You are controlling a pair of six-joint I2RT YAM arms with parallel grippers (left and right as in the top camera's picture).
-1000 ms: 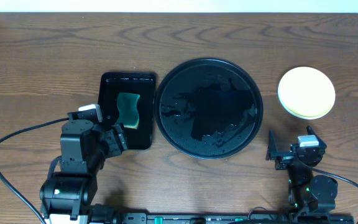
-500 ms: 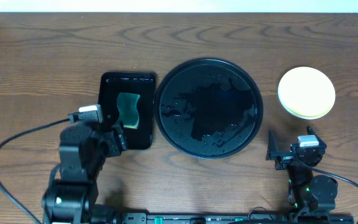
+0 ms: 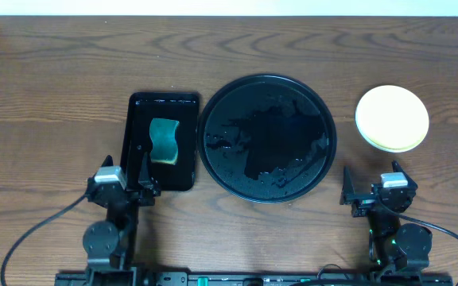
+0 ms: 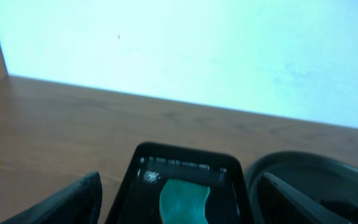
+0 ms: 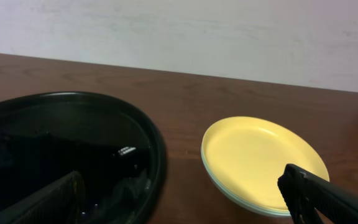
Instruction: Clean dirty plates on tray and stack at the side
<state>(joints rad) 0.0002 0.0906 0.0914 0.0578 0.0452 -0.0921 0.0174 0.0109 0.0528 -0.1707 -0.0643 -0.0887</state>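
The left gripper (image 3: 124, 184) sits at the near edge of the table, jaws apart and holding nothing. Just ahead of it lies the small rectangular black tray (image 3: 137, 103) with the green sponge (image 3: 164, 141) in it. To the right, the round black tray (image 3: 267, 77) carries only a wet film and no plate. Farther right, the plates (image 3: 392, 117) rest on bare tabletop (image 3: 54, 95), apart from the tray, stacked with the pale yellow one on top and a mint-blue rim showing beneath. The right gripper (image 3: 370, 189) is also spread and empty. The stack lies ahead of it and slightly to its right. Being round, the stack offers no long axis. The right arm is clearly the nearer one. The task looks finished.
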